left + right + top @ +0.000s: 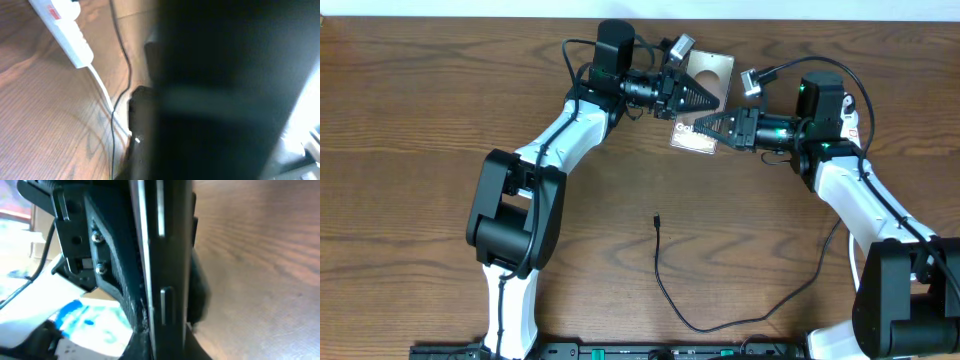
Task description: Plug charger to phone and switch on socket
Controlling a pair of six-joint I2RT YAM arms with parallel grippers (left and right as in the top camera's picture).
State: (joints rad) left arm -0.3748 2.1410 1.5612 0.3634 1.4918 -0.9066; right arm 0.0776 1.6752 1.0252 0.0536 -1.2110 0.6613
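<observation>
The phone (709, 68), bronze-brown with white text, is at the back middle of the table, held between both grippers. My left gripper (698, 97) is closed on it from the left and my right gripper (706, 126) from the right. In the right wrist view the phone (167, 255) shows edge-on as a dark slab. It covers about half of the left wrist view (225, 90). The charger cable (665, 290) lies loose on the table, its plug tip (657, 219) well in front of the phone. The white socket (65, 25) with red marks shows in the left wrist view and partly in the overhead view.
A white cord (102, 92) and a thin black cable (122, 50) run from the socket across the wood table. The charger cable curves right towards the right arm's base (905, 290). The left arm's base (457, 356) stands at the front left.
</observation>
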